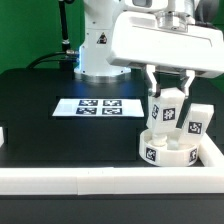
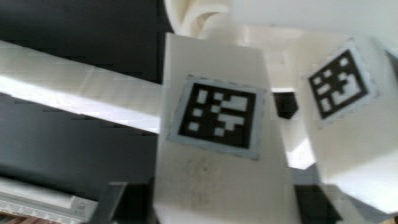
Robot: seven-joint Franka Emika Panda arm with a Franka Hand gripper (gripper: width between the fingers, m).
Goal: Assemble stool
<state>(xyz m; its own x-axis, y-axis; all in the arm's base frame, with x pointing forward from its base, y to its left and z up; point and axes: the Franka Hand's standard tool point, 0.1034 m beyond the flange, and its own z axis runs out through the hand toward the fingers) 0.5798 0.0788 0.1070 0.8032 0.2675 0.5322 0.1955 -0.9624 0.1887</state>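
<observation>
Near the desk's front right corner, against the white border bar (image 1: pixel 120 178), sits the white plastic round disc seat (image 1: pixel 168 150). Two-finger gripper (image 1: pixel 166 93) pinches a short white blocky tagged leg (image 1: pixel 166 108) upright over it. Leg looks light, rigid, smooth-sided; grip flat faces, high.

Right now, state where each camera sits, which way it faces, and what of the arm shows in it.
Exterior view: off the arm, facing the table and the arm's base; shows the gripper holding a leg over the round seat, the marker board behind.
Wrist view: on the wrist, looking along the held leg; dark fingertips show.
Shared: that tagged leg.
</observation>
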